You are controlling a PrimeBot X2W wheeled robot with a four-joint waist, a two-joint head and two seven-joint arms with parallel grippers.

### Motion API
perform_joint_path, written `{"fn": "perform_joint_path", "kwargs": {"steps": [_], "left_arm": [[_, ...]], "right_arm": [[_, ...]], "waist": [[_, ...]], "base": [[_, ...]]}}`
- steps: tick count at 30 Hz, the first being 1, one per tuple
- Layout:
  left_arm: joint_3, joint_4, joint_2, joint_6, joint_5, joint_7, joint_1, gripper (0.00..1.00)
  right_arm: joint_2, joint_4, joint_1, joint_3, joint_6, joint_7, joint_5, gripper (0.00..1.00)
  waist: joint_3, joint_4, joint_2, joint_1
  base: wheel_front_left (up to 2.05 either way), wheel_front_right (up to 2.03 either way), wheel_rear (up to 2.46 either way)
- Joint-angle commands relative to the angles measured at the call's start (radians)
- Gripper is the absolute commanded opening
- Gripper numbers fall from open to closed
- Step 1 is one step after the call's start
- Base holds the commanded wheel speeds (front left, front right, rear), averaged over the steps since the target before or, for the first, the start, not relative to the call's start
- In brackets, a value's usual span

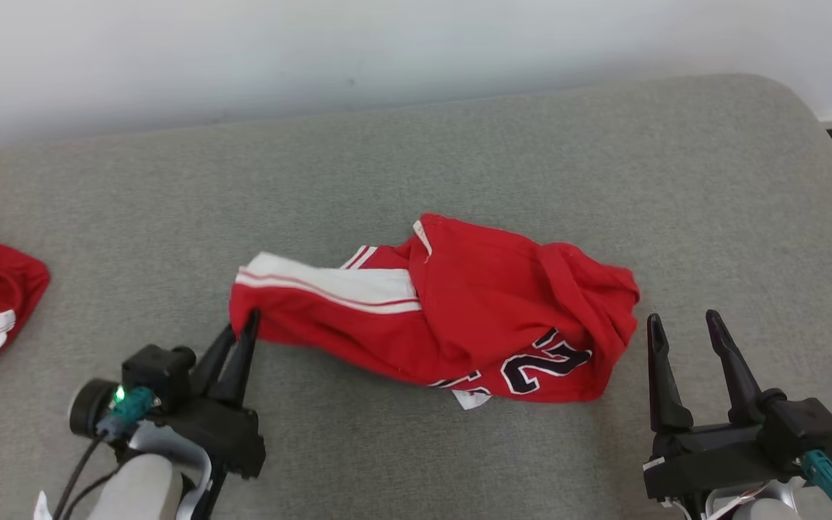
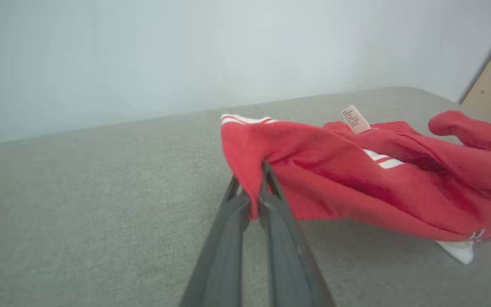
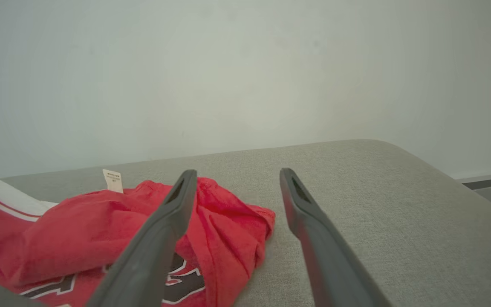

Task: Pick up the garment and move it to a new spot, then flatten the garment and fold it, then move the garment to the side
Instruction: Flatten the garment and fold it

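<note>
The left gripper point(image 1: 245, 323) is pinching the left corner of the crumpled red garment point(image 1: 474, 310) lying mid-way on the grey cushion point(image 1: 604, 166), while the right gripper point(image 1: 683, 321) is hovering with jaws spread beside the right edge, which probably needs gripping too for an even lift.

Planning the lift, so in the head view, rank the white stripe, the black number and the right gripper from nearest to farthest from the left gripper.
1. The white stripe, just right of the left gripper, on the garment end it pinches.
2. The black number, near the garment's right end, at its front edge.
3. The right gripper, open, past the garment's right end.
</note>
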Motion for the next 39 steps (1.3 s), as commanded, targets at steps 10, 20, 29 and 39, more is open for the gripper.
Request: {"fn": "perform_joint_path", "kwargs": {"steps": [10, 20, 29, 39], "left_arm": [[0.045, -0.474, 0.076, 0.091, 0.041, 0.038, 0.148, 0.00], [0.085, -0.909, 0.177, 0.169, 0.076, 0.227, 0.300, 0.00], [0.080, -0.928, 0.183, 0.172, 0.068, 0.257, 0.296, 0.00], [0.080, -0.737, 0.195, 0.112, 0.043, 0.223, 0.139, 0.00]], "right_arm": [[0.002, 0.014, 0.046, -0.025, 0.001, -0.005, 0.016, 1.00], [0.003, 0.022, 0.041, -0.037, 0.001, -0.005, 0.018, 1.00], [0.002, 0.044, 0.021, -0.020, 0.001, -0.005, 0.025, 1.00], [0.003, 0.064, -0.007, -0.020, 0.001, -0.005, 0.026, 1.00]], "waist": [[-0.063, 0.112, -0.0001, -0.0001], [-0.057, 0.171, -0.0001, -0.0001], [-0.047, 0.131, -0.0001, -0.0001], [0.001, 0.027, -0.0001, -0.0001]], "base": [[0.00, 0.00, 0.00], [0.00, 0.00, 0.00], [0.00, 0.00, 0.00], [0.00, 0.00, 0.00]]}}
